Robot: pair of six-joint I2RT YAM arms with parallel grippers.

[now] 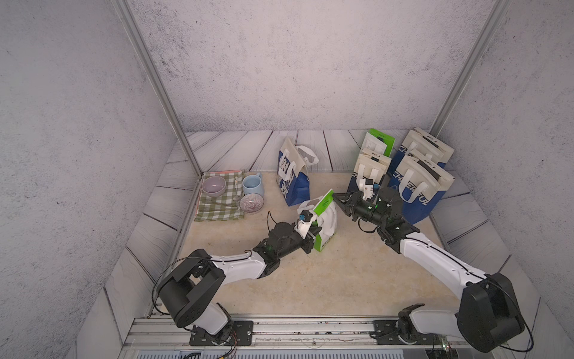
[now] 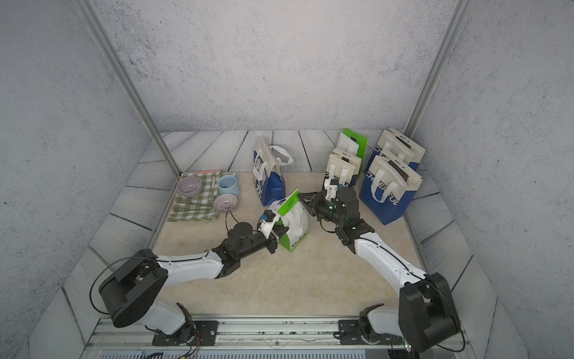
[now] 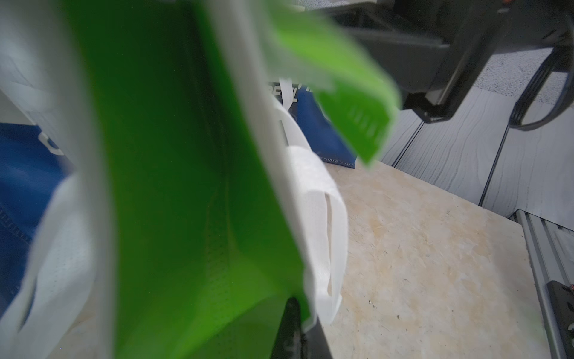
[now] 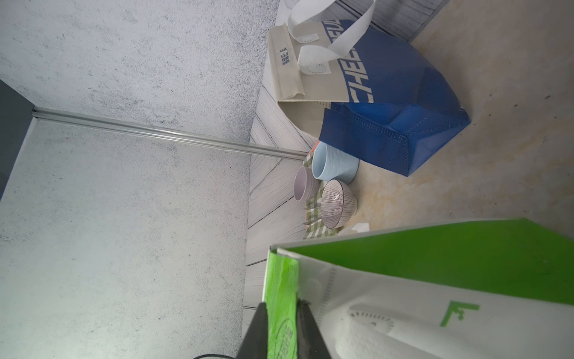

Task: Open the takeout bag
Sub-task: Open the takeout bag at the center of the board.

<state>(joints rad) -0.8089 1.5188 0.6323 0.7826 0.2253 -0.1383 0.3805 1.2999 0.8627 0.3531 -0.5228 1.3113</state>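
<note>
The takeout bag (image 1: 327, 217), green and white, stands tilted near the middle of the beige counter (image 1: 310, 279), between the two arms. The left pincer (image 1: 315, 231) is closed on the bag's near side edge, low down; in the left wrist view a dark finger (image 3: 292, 329) sits against the green side panel. The right pincer (image 4: 281, 310) has its fingers drawn in on both sides of the green top flap, touching it, at the bag's upper corner in a top view (image 2: 306, 199).

Beyond the takeout bag on the right arm's side stands a cluster of blue-and-cream CHEERFUL bags (image 1: 422, 186), with a second green bag (image 1: 379, 141) at the back of it. Just behind the takeout bag a single blue-and-cream bag (image 1: 293, 183) stands upright. Well apart from the takeout bag on the left arm's side lies a green checked cloth (image 1: 217, 205). A lilac bowl (image 1: 213, 186) rests on it, and a light blue mug (image 1: 252, 185) and a striped bowl (image 1: 251, 203) sit at its edge nearest the takeout bag.
</note>
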